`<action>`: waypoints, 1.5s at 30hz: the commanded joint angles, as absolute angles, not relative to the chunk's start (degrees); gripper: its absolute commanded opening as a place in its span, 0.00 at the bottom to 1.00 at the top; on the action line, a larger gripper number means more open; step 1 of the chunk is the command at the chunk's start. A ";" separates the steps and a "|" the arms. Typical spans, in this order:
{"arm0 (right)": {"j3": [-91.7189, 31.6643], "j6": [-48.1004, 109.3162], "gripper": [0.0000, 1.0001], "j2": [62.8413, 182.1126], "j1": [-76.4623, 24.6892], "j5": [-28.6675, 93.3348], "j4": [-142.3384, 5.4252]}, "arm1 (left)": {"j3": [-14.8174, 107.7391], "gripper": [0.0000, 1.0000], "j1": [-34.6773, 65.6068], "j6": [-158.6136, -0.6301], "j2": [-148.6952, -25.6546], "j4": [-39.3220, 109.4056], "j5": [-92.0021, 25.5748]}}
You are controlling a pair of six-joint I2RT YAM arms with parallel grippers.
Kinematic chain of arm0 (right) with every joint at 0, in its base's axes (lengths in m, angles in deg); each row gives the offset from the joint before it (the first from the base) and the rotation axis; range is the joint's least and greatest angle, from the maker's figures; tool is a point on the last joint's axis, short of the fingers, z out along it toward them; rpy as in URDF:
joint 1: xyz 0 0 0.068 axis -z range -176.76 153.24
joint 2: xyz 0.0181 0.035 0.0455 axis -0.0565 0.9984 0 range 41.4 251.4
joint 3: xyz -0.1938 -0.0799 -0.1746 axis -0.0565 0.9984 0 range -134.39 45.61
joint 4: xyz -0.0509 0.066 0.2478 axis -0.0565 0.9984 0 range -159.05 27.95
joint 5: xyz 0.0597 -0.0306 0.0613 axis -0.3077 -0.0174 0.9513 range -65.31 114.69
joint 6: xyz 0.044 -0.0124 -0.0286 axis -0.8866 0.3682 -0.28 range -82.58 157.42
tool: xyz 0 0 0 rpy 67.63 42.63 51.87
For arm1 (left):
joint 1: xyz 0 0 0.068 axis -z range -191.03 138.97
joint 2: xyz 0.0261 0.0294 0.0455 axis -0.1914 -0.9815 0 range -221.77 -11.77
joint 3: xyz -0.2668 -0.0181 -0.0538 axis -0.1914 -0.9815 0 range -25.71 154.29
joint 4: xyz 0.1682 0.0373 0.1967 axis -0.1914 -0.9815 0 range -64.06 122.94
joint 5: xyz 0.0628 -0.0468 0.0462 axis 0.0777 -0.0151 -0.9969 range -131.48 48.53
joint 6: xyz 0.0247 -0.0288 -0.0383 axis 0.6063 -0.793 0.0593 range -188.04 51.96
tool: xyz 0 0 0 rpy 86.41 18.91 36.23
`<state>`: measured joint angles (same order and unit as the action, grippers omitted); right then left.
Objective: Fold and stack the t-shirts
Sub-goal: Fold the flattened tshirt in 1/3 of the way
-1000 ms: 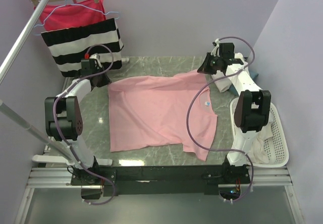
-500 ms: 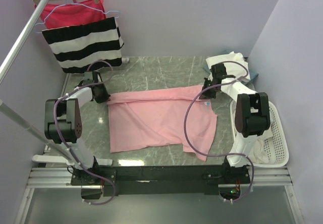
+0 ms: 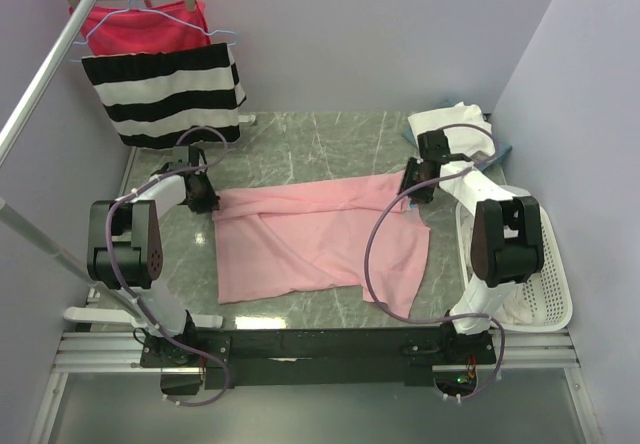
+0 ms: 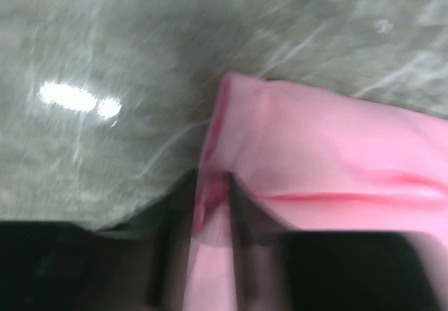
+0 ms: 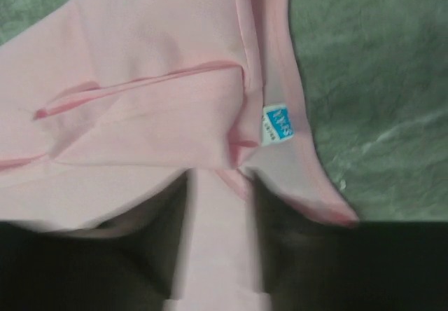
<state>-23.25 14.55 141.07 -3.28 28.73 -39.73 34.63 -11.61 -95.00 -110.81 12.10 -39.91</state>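
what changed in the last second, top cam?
Both arms drew back toward their bases, dragging the far edge of the pink t-shirt over its middle, so the far part now lies folded onto the rest. The left gripper and right gripper are opening their fingers to let go of that edge, one at each end. The shirt's near hem and the basket did not move.

A robotics lab cell, no question: plain lilac walls [image 3: 400,34] boxed in a green marbled surface [image 3: 330,144], and a left arm [image 3: 125,239] and right arm [image 3: 500,234] stood bolted to a black beam [image 3: 330,342] on aluminium rails [image 3: 100,354]. Laundry was staged all round: pink t-shirt [image 3: 300,244], striped garment [image 3: 165,89] on a hanger, white basket [image 3: 555,284].
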 commanded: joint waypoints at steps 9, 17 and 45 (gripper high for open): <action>-26.01 15.19 0.64 138.42 -6.43 31.97 -44.09 | 39.32 0.95 -11.47 -95.03 -106.69 9.02 -43.97; -36.12 14.66 0.63 150.81 -7.39 39.10 -45.94 | 44.43 0.91 -8.05 -94.76 -110.29 15.26 -33.57; -46.23 20.90 0.24 160.40 -17.76 28.39 -34.87 | 46.10 0.85 -4.44 -94.50 -116.18 15.71 -27.59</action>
<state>-43.49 18.35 160.37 -16.73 35.52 -39.42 44.29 -4.73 -95.70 -115.67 15.46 -28.66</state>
